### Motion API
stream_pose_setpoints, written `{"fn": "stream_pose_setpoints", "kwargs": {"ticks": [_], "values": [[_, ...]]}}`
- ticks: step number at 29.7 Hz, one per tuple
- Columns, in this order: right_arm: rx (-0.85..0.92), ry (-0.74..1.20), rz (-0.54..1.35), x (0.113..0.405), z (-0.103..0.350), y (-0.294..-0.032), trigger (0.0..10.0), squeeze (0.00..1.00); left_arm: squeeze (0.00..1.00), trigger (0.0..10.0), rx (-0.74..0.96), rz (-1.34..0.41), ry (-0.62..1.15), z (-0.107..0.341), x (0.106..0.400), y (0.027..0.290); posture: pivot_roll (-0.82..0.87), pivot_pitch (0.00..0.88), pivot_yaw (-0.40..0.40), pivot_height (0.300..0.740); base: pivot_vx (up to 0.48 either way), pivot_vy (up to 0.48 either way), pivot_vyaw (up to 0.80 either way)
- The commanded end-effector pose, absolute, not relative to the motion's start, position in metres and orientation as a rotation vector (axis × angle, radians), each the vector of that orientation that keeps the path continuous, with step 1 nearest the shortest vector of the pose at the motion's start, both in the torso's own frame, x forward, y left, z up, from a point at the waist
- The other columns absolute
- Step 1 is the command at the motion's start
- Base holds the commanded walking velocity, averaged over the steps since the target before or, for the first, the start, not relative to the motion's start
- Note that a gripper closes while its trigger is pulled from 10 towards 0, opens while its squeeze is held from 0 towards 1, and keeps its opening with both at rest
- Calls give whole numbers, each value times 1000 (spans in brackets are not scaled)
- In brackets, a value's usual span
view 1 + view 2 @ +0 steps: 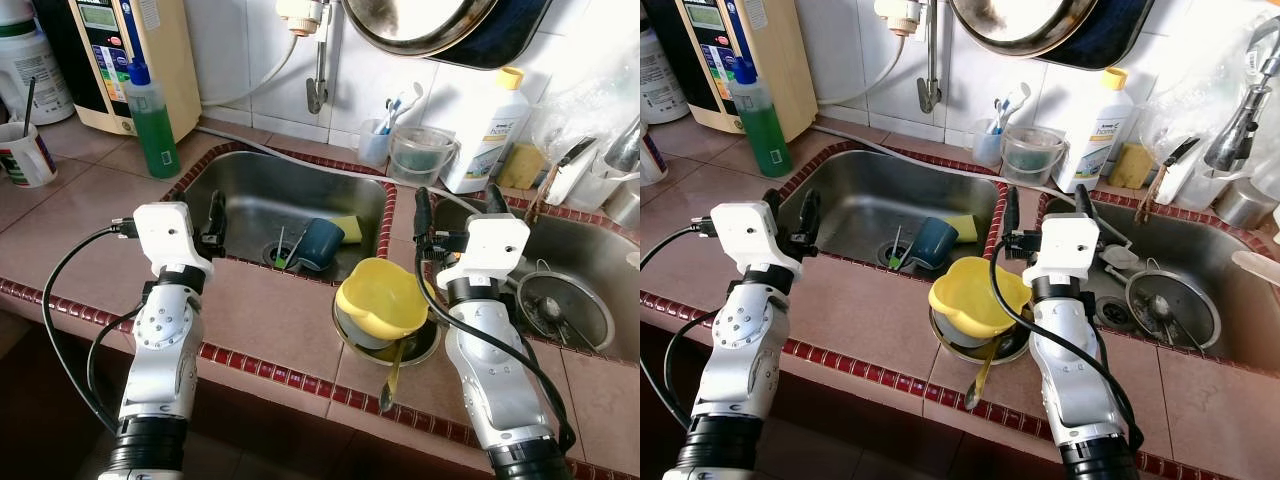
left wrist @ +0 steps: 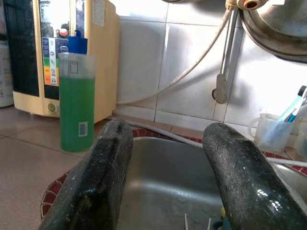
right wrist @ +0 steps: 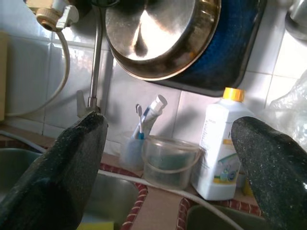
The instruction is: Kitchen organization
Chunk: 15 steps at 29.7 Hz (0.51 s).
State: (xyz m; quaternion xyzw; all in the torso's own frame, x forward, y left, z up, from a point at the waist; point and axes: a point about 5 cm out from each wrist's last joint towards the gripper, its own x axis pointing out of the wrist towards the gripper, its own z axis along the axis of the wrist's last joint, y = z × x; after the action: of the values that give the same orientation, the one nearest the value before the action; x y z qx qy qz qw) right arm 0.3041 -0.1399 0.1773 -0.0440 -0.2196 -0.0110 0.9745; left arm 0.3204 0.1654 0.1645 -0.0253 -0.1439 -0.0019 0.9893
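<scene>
So the robot's parked in front of a tiled counter with two steel sinks, red tile trim round the edges. Left gripper (image 1: 213, 222) hangs over the near rim of the left sink (image 1: 250, 185), fingers spread apart and holding nothing. Right gripper (image 1: 458, 205) sits over the near-left corner of the right sink (image 1: 600, 262), fingers wide apart, empty too.

From the head cameras: a dark blue cup (image 1: 321, 243) lies on its side in the left sink beside a yellow sponge (image 1: 348, 228), with a green-handled utensil (image 1: 281, 252) near the drain. On the counter strip between the sinks there's a wavy-rimmed yellow plastic bowl (image 1: 380, 297) stacked on a metal dish (image 1: 418, 345), and a yellowish spoon handle (image 1: 392, 375) pokes out toward the counter edge. A round metal strainer (image 1: 560, 305) lies in the right sink.

The left wrist camera gives a much closer look at the clear bottle of green liquid (image 2: 76, 103) with its blue cap and a barcode, standing in front of a cream-coloured appliance (image 2: 103, 52) with a coloured label strip I can't read.

The right wrist camera looks up at a shiny steel pan (image 3: 158, 36) hanging on the wall tiles, plus a toothbrush cup (image 3: 134, 148), a little clear bucket (image 3: 170, 163) and a white bottle with a yellow cap (image 3: 223, 146). In the left eye view its label seems to say "home".
</scene>
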Motion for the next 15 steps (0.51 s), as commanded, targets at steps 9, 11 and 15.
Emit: {"fn": "stream_pose_setpoints", "kwargs": {"ticks": [9,11,15], "values": [[-88,-430,-25,305,176,-142,10000,0,0,10000,-40,-35,-282,168,320,158,-182,0,-45,732,0,0,0],[-84,-431,-14,302,176,-141,10000,0,0,10000,-28,-48,-286,168,318,156,-182,0,-45,732,0,0,0],[-77,-436,22,295,174,-136,10000,0,0,10000,-12,-92,-284,167,312,153,-186,0,-41,732,0,0,0]]}}
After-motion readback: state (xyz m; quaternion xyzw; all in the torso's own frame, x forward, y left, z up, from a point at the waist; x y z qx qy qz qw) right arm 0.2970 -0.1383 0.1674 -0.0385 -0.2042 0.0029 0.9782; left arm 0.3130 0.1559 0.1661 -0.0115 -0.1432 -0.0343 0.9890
